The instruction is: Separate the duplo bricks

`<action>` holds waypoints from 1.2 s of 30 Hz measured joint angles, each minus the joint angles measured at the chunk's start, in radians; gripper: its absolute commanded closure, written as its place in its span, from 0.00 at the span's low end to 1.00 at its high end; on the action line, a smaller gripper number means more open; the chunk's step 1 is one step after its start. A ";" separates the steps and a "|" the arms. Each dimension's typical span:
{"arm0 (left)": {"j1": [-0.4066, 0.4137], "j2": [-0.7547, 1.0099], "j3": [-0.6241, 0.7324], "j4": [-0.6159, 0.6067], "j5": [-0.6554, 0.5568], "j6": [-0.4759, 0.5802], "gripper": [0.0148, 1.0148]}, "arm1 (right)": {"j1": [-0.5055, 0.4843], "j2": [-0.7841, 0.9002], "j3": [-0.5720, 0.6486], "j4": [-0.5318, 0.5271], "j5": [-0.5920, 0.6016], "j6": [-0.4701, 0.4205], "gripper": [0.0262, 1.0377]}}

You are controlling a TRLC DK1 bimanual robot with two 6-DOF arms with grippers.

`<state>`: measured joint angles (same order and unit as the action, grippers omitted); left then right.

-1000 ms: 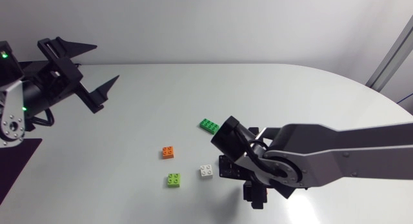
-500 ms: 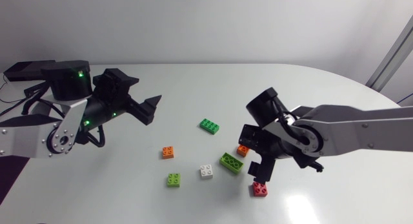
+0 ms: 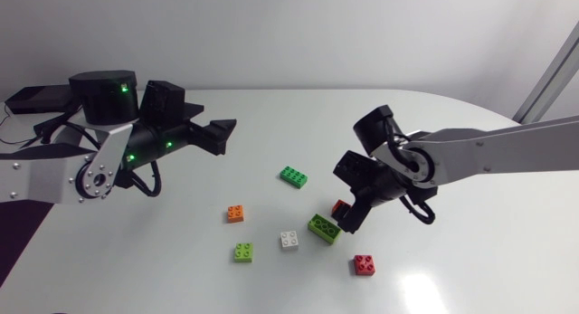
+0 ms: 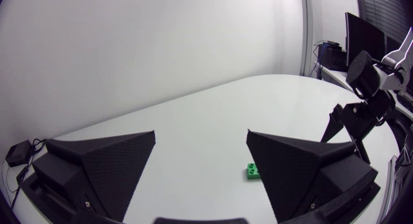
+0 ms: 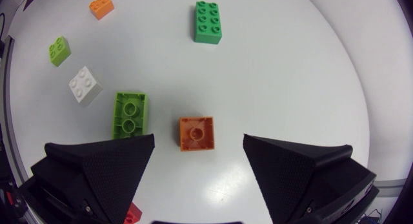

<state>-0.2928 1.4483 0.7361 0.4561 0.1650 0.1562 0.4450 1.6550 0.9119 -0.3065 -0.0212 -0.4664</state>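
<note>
Looked like the closing stretch, with every brick in sight lying single. Found the right gripper (image 5: 199, 141) spread wide with nothing in it, poised above the upturned orange brick (image 5: 196, 130), which sat just beside the upturned lime brick (image 5: 130, 113) yet apart from it. Needed, by my reckoning, a straight drop with one finger down each flat side of the orange, never across a corner, and enough clearance to avoid nudging the lime neighbour; then a short carry to bare table (image 3: 271, 124). Saw the left gripper (image 4: 201, 133) likewise unclenched and empty, above the table's left part, with only the long green brick (image 4: 252, 172) ahead of it — well out of the way.

Showed hollow undersides on those two, tubes up; hard glossy plastic, likely to skate if pushed. Lay scattered near mid-table otherwise, studs up: a white brick (image 5: 85, 84), a small lime brick (image 5: 59, 50), a second orange brick (image 5: 100, 3) — and a red brick (image 3: 365, 264) just beside one right finger.
</note>
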 measured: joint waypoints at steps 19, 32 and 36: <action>-0.016 0.047 0.024 0.018 0.064 0.017 0.03 | -0.041 0.055 0.001 0.031 -0.056 0.003 0.19; -0.050 0.085 0.050 -0.017 0.172 0.028 0.05 | -0.041 0.063 -0.015 0.060 -0.085 -0.024 0.65; -0.050 0.092 0.064 -0.021 0.173 0.047 0.03 | -0.041 0.064 -0.026 0.060 -0.097 -0.029 0.72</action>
<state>-0.3428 1.5398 0.8001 0.4355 0.3382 0.2028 0.4038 1.7195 0.8860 -0.2466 -0.1181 -0.4953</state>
